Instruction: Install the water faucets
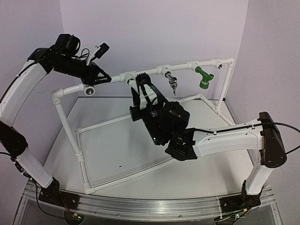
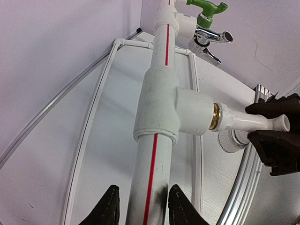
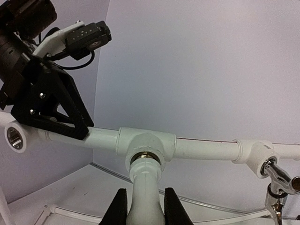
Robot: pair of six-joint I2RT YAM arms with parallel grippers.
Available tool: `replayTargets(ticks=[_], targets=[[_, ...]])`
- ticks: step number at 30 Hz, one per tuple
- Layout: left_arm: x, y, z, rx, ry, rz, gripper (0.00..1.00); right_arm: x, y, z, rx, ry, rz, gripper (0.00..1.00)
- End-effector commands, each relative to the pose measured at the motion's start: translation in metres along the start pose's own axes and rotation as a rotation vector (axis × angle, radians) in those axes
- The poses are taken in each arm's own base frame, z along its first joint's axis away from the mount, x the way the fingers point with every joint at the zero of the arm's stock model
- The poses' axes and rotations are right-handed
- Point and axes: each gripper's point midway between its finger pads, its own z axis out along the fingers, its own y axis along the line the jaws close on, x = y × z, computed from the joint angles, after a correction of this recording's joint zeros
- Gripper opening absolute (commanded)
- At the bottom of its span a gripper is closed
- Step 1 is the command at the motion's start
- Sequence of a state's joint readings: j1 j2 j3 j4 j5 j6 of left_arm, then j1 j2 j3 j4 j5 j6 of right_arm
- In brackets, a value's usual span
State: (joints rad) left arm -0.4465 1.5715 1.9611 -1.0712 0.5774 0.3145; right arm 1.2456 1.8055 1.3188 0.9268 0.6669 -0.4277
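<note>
- Where the frame leaves it bare, the worktop (image 1: 117, 154) is plain white with a few dark specks. An aluminium rail (image 1: 150, 204) runs along its near edge by the arm bases.
- Walls (image 1: 154, 28) are pale lilac to the left, back and right (no markings legible).
- A white pipe frame (image 1: 70, 131) stands on the worktop. Its top rail (image 1: 150, 71) has a thin red stripe that shows mainly from the left wrist.
- The left end effector (image 2: 143, 194) is clamped on the top rail, one finger on each side, near a tee fitting (image 2: 161, 108).
- The white faucet (image 2: 248, 123) sits in that tee's side outlet, with its brass thread (image 2: 215, 116) showing at the joint. The right end effector (image 3: 145, 192) is closed tight on its body.
- The chrome faucet (image 1: 173, 83) and green faucet (image 1: 204, 78) hang from fittings farther right along the rail. An open socket (image 1: 89, 89) faces out near the rail's left end.
- Hidden from above: the white faucet is almost wholly behind the right end effector, and its shape can't be made out there.
- Cut off in the right wrist view: the faucet's lower part at the bottom edge and the chrome faucet at the right edge.
- Cut off in the left wrist view: the finger bases (only the tips are in frame).
- How deep the thread sits in the tee cannot be told.
</note>
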Motion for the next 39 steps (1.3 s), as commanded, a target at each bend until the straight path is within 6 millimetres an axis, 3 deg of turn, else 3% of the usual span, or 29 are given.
replayTargets(ticks=[1, 11, 22, 39], targets=[[0.088, -0.022, 0.036, 0.145, 0.329, -0.222, 0.34, -0.021, -0.014, 0.007, 0.057, -0.029, 0.211, 0.00], [0.089, -0.022, 0.036, 0.143, 0.330, -0.225, 0.34, -0.030, -0.001, 0.007, 0.045, 0.015, 0.316, 0.00], [0.089, -0.023, 0.034, 0.138, 0.326, -0.225, 0.34, -0.010, 0.002, 0.002, 0.048, 0.094, 0.413, 0.00], [0.091, -0.025, 0.029, 0.127, 0.325, -0.240, 0.34, -0.046, 0.002, 0.000, -0.040, 0.076, 0.652, 0.00]])
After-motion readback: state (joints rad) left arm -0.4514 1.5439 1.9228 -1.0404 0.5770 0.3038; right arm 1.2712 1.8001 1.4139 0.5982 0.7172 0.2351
